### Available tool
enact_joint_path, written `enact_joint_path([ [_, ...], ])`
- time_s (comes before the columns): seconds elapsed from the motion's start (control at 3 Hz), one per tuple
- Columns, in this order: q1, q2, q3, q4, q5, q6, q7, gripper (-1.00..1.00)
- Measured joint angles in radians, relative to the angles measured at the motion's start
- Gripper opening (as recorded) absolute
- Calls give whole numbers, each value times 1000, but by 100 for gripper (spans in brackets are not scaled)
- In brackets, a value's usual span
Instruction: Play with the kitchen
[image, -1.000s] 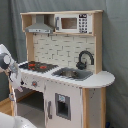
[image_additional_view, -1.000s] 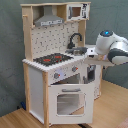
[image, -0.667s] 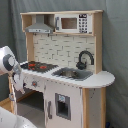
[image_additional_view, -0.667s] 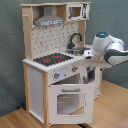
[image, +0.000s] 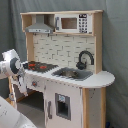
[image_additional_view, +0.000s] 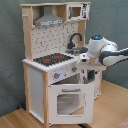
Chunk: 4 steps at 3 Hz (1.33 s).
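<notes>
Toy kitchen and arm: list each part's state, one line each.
kitchen: upright, standing on the floor.
oven door: open.
microwave: door shut.
stovetop: bare, red rings showing.
faucet: upright over the sink.
arm: beside the counter.

Setting was a robot test area, not a real home kitchen. The kitchen (image: 65, 65) (image_additional_view: 57, 60) was a toy unit standing alone before a plain grey-green curtain backdrop (image: 115, 50) (image_additional_view: 12, 50) in both exterior views. A light wood surface (image_additional_view: 112, 102) lay under it in the second exterior view. A white robot arm (image: 12, 67) (image_additional_view: 107, 50) stood beside the unit
</notes>
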Motion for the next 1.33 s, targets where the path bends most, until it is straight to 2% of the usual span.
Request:
enact_joint_path([
  [0.67,-46,130,105,0,-1,129,-4,100],
  [1.0,-109,168,169,-5,-1,158,-22,100],
  [1.33,-141,169,196,-5,-1,160,-28,100],
])
